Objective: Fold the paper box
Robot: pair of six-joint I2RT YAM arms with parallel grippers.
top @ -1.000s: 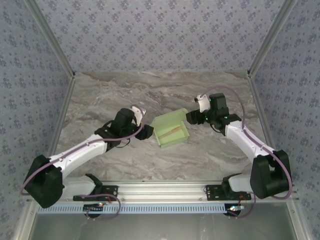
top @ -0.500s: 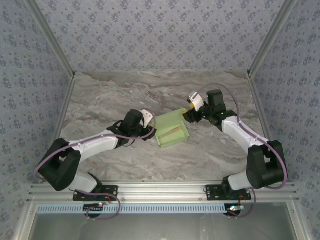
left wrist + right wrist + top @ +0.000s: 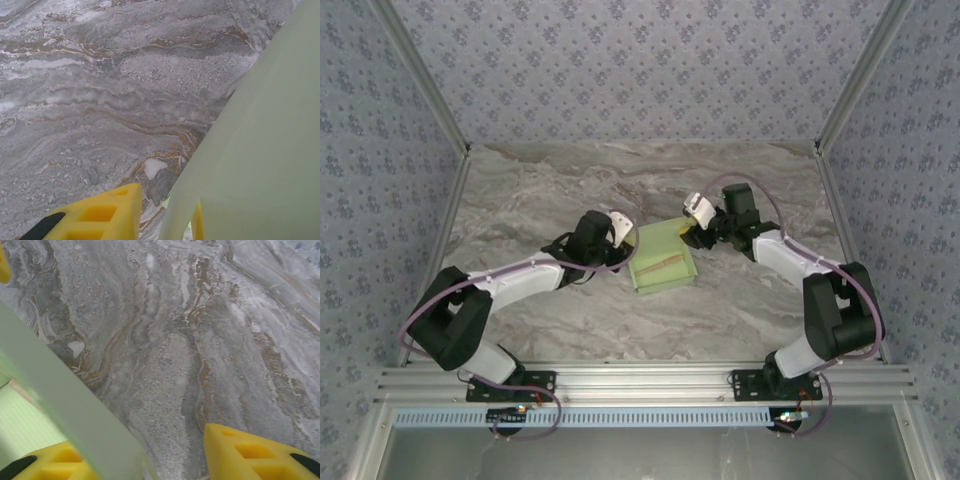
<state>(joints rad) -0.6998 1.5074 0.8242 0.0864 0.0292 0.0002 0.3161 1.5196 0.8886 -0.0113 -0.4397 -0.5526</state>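
Note:
The paper box (image 3: 662,258) is pale green card, half-formed into a shallow tray with raised walls, and lies mid-table. A thin tan stick (image 3: 660,264) rests inside it. My left gripper (image 3: 624,238) is at the box's left wall. In the left wrist view this gripper (image 3: 162,218) is open; the curved green wall (image 3: 260,150) stands between its yellow fingers (image 3: 100,215), with a gap on the outer side. My right gripper (image 3: 695,231) is at the box's back right corner. In its wrist view it (image 3: 150,447) is open, and a green wall (image 3: 65,400) crosses its left finger (image 3: 55,462).
The box sits on a grey marble tabletop (image 3: 570,190). Patterned walls with metal frame posts (image 3: 845,90) close in the back and sides. An aluminium rail (image 3: 640,380) carrying both arm bases runs along the near edge.
Both grippers have closed in on the box, the left moving right to its left wall, the right moving left to its back corner. The box's walls stand more upright and it looks narrower.

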